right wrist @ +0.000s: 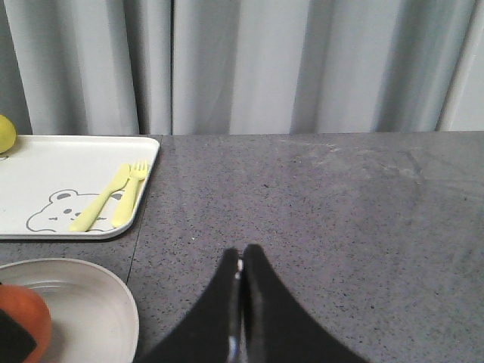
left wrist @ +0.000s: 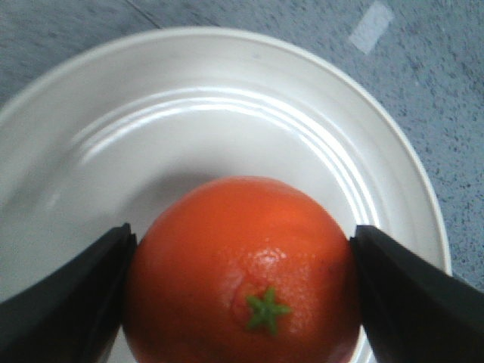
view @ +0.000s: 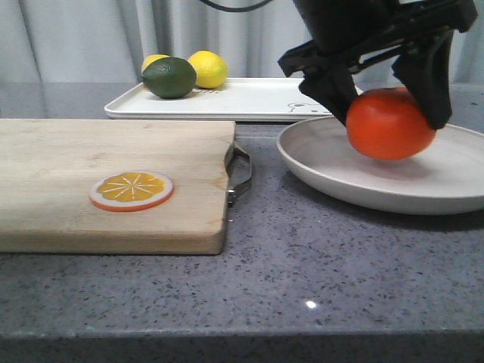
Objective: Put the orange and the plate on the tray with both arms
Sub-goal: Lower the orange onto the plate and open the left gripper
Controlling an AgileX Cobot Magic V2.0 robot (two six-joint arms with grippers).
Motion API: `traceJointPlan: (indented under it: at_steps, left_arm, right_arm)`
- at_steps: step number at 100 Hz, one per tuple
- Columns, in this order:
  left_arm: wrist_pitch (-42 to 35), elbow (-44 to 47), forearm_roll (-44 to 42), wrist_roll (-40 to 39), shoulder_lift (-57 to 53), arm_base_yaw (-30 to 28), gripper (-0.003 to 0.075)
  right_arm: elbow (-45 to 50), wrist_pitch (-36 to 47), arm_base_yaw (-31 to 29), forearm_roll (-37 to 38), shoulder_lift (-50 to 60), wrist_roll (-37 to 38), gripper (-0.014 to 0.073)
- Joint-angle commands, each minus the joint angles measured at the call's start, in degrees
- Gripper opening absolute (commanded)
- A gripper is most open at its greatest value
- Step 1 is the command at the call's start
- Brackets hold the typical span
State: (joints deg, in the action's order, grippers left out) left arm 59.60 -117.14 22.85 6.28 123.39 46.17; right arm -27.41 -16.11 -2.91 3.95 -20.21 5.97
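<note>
The glossy red-orange orange (view: 389,123) hangs just above the beige plate (view: 318,162), gripped between the two black fingers of my left gripper (view: 391,106). In the left wrist view the orange (left wrist: 242,272) fills the gap between the fingers, with the plate (left wrist: 227,113) under it. The white tray (view: 249,97) lies behind the plate, its bear drawing near the plate's far rim. My right gripper (right wrist: 242,261) is shut and empty, over bare counter to the right of the plate (right wrist: 98,318) and tray (right wrist: 45,174). The right arm is out of the front view.
Two yellow lemons (view: 208,69) and a green avocado (view: 169,78) sit on the tray's left end. A wooden cutting board (view: 91,174) with a metal handle (view: 240,174) lies front left, an orange slice disc (view: 131,190) on it. Curtains hang behind.
</note>
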Motion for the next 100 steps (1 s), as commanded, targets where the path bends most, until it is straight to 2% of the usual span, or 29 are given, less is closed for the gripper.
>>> traceJointPlan:
  at_steps: [1,16,31,38,70,92,100]
  left_arm:
    - [-1.1,-1.9,1.5,-0.4,-2.5,1.1,0.0347]
    - [-1.3,-1.9,0.6,-0.3,-2.2,1.0,0.0367]
    - [-0.1,-1.9,-0.2,-0.3,-2.2,1.0,0.0485]
    - [0.1,-1.9,-0.3,-0.3,-2.2,1.0,0.0517]
    - [1.8,-4.0,-1.1,-0.3,-2.3,1.0,0.0542]
    - [2.9,-4.0,-1.9,-0.4,-2.4,1.0,0.0666]
    - [4.1,-4.0,-2.1,-0.4,-2.4,1.0,0.0676]
  right_arm:
    - [-1.9,4.9,0.1,0.2,-0.9,-0.1,-0.0057]
    - [-1.9,4.9,0.1,0.2,-0.9,-0.1,-0.0057]
    - [-1.9,4.9,0.1,0.2,-0.9,-0.1,-0.0057]
    - [-1.9,4.9,0.1,0.2,-0.9,-0.1,-0.0057]
    - [-1.9,4.9,0.1,0.2,-0.9,-0.1,-0.0057]
    - [-1.9,4.9,0.1,0.2,-0.9,-0.1,-0.0057]
    - [-1.9,4.9,0.1,0.2,-0.9,-0.1,-0.0057]
